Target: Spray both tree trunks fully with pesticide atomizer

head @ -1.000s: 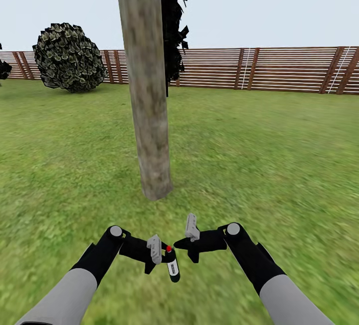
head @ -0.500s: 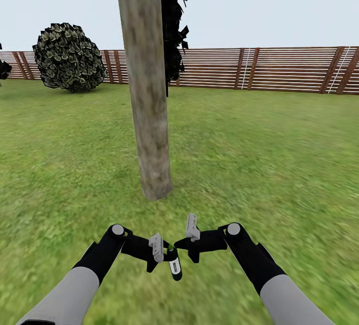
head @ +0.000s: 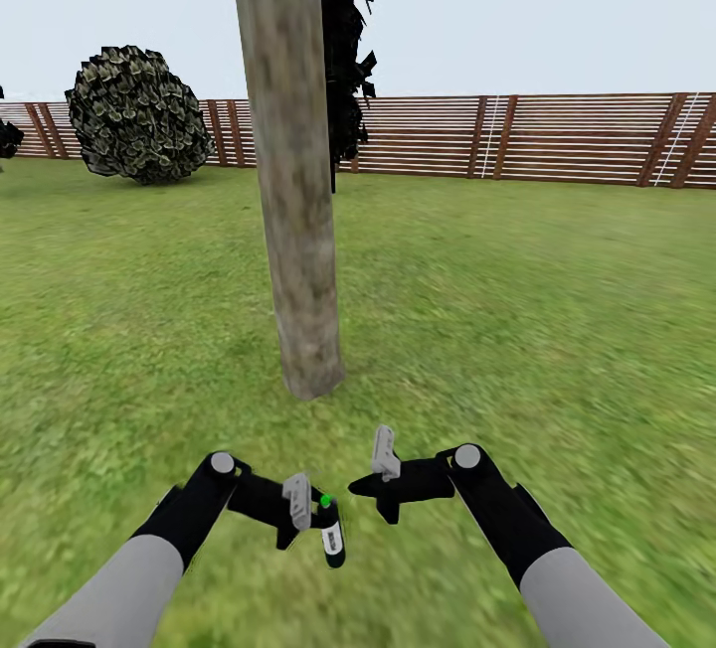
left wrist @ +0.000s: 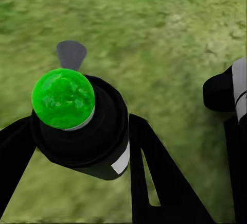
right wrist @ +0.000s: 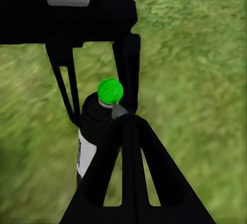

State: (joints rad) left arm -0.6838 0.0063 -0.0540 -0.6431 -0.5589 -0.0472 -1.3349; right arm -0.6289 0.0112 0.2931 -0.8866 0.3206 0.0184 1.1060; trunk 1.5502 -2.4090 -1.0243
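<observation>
Grass lawn (head: 517,330), slat fence (head: 557,136) behind, tree trunk (head: 293,191) dead ahead. Left claw (head: 310,514) clamped on pesticide atomizer (head: 332,533), green spot on top (left wrist: 63,98), held above grass just short of trunk. Right claw (head: 382,479) close beside, holding nothing; open or closed unclear.

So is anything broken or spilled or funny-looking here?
Nothing looks broken or spilled. The pesticide atomizer sits tilted in the left gripper, green spot on top. The tree trunk leans a little, and no white spray specks show on it. The right gripper holds nothing.
</observation>
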